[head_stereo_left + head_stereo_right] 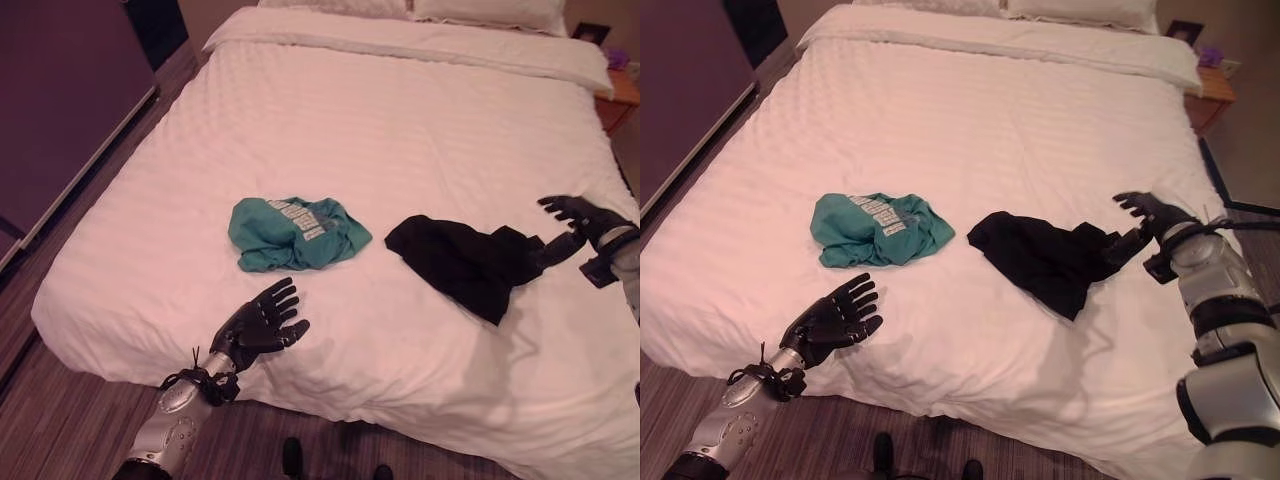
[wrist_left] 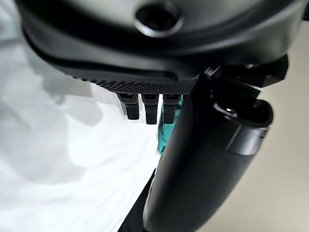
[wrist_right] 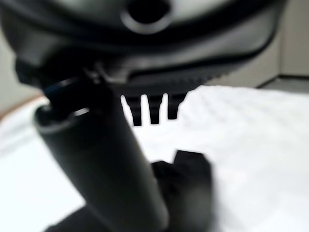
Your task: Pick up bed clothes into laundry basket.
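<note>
Black crumpled cloth garment (image 1: 465,262) on white quilted bed (image 1: 400,120), long axis toward right robot hand (image 1: 1152,214), spread, thumb touching its near end. Teal crumpled cloth shirt (image 1: 295,232) beside it, beyond left robot hand (image 1: 260,320), spread.

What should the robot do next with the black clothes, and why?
Probably curl the right hand shut on the crumpled black garment. That hand is open right at the garment's edge on the white bed, while the left hand is open, short of the teal shirt.
</note>
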